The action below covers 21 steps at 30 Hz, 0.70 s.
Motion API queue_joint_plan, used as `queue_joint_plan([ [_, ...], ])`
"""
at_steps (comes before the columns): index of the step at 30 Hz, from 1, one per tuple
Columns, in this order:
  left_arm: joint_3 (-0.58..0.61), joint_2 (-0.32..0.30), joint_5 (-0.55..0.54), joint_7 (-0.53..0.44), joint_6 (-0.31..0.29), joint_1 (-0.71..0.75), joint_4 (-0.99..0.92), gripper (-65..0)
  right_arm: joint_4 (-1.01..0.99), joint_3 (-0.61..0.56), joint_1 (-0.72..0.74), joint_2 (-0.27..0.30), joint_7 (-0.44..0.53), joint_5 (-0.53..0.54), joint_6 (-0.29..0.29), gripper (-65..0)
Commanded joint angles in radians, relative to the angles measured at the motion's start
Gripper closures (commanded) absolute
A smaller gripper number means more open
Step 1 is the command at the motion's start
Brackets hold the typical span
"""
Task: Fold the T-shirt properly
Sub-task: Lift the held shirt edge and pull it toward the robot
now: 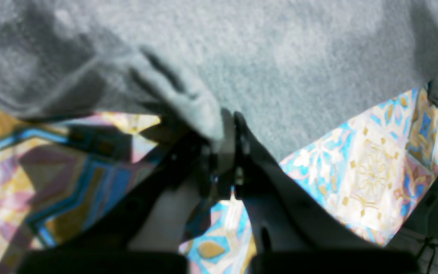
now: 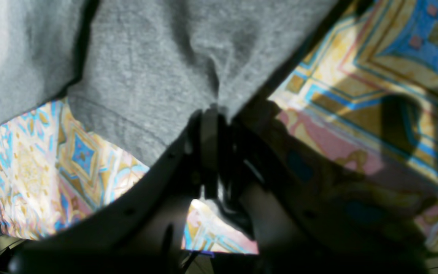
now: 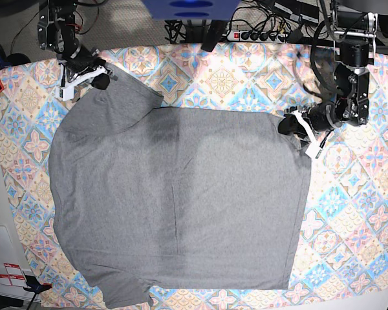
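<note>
Grey T-shirt point(image 3: 174, 206) lies spread across the worktop point(image 3: 355, 213); left hand point(image 1: 229, 125) and right hand point(image 2: 215, 114) each pinch a far-edge corner. Lift both evenly, keeping fabric taut.

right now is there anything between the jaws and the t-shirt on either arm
Nothing visible. The left gripper is shut on the T-shirt at its edge, and the right gripper is pinched on the fabric too. Only the patterned tablecloth lies underneath.
</note>
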Motion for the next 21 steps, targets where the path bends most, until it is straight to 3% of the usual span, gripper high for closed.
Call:
queue_joint_plan([
  [1, 0.009, 0.001, 0.058, 0.049, 0.010, 0.027, -0.004, 0.0, -0.006, -0.010, -0.008, -0.001, -0.065, -0.021, -0.015, -1.7],
  [6, 0.004, -0.003, 0.056, 0.032, 0.010, 0.058, -0.004, 0.0, -0.006, -0.004, -0.010, -0.001, -0.060, -0.021, -0.015, -1.3],
  [13, -0.069, -0.004, 0.059, -0.092, 0.010, 0.132, 0.001, 0.0, 0.008, -0.002, -0.013, 0.000, -0.058, -0.023, -0.015, -0.8],
  [21, -0.080, -0.004, 0.062, -0.169, 0.010, 0.152, 0.002, 0.0, 0.172, -0.004, -0.053, 0.014, -0.011, -0.169, -0.020, -0.9],
])
